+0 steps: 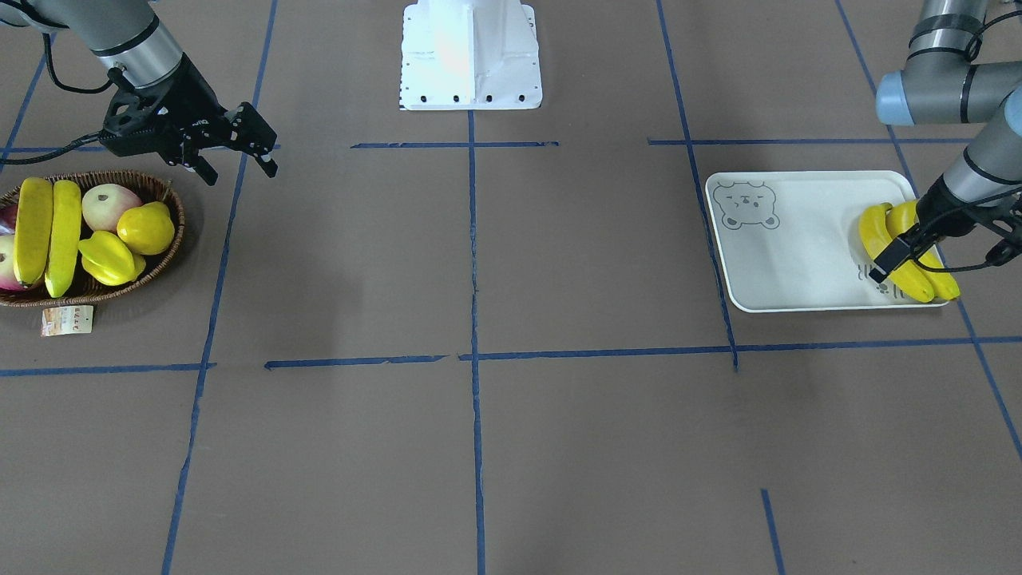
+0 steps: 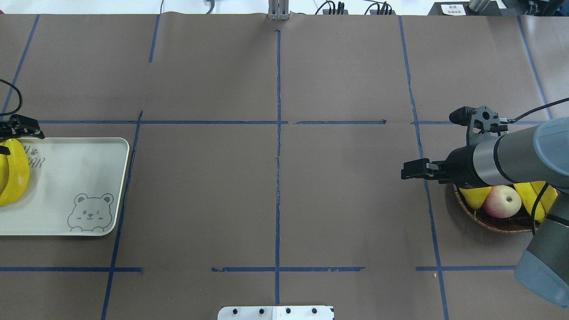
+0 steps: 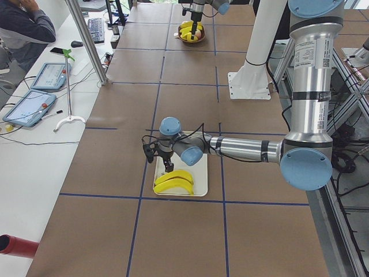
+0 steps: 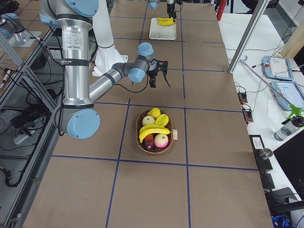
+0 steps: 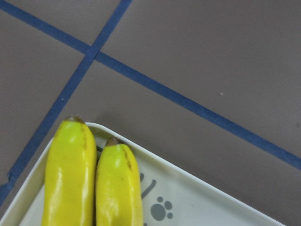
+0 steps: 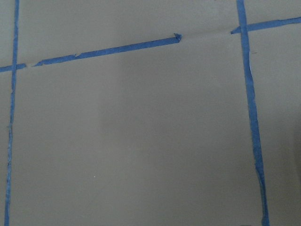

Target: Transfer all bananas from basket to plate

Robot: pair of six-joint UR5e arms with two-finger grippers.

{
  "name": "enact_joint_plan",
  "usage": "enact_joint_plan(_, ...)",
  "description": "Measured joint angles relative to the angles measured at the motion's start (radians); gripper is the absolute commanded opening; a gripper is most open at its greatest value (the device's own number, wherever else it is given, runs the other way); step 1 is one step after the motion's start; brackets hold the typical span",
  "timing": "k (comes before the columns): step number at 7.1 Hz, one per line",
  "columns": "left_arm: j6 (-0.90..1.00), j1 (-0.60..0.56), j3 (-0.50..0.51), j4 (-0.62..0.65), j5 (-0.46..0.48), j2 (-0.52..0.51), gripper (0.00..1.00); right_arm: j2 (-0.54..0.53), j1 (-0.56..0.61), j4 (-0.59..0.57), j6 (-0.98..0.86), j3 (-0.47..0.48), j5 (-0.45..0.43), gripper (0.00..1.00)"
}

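Two yellow bananas [image 1: 918, 283] lie side by side on the pale rectangular plate [image 1: 798, 255] with the bear drawing, at its end away from the bear. They also show in the left wrist view [image 5: 68, 179]. My left gripper [image 1: 882, 267] hangs just over them, seemingly open and holding nothing. Two more bananas [image 1: 32, 231] [image 1: 64, 239] lie in the dark wicker basket [image 1: 172, 200]. My right gripper [image 1: 239, 172] is open and empty, above the table beside the basket. In the overhead view my right arm hides much of the basket [image 2: 493, 224].
The basket also holds a ridged starfruit [image 1: 108, 259], a round yellow fruit [image 1: 146, 228], an apple [image 1: 108, 206] and a reddish fruit at the view's edge. A paper tag [image 1: 68, 319] lies by its rim. The white robot base [image 1: 471, 56] stands midway. Blue tape lines cross the brown table.
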Motion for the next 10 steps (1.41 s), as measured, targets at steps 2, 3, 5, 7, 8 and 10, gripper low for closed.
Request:
enact_joint_plan(2,0.001,0.079,-0.142,0.118,-0.029,-0.045,1.0,-0.022,0.014,-0.037,-0.081,-0.001,0.0,1.0)
enact_joint_plan(3,0.001,0.128,-0.185,0.148,-0.029,-0.06,1.0,-0.054,0.03,-0.053,-0.164,0.001,0.002,1.0)
enact_joint_plan(5,-0.002,0.165,-0.21,0.162,-0.025,-0.079,1.0,-0.165,0.101,-0.057,-0.381,0.01,0.022,1.0)
enact_joint_plan(7,-0.005,0.186,-0.214,0.164,-0.01,-0.084,1.0,-0.284,0.182,-0.058,-0.641,0.007,0.016,1.0)
enact_joint_plan(8,-0.008,0.192,-0.214,0.164,-0.006,-0.084,1.0,-0.331,0.201,-0.057,-0.736,-0.008,-0.023,1.0)
enact_joint_plan(10,-0.009,0.196,-0.214,0.164,-0.005,-0.086,1.0,-0.363,0.209,-0.057,-0.819,-0.064,-0.114,1.0)
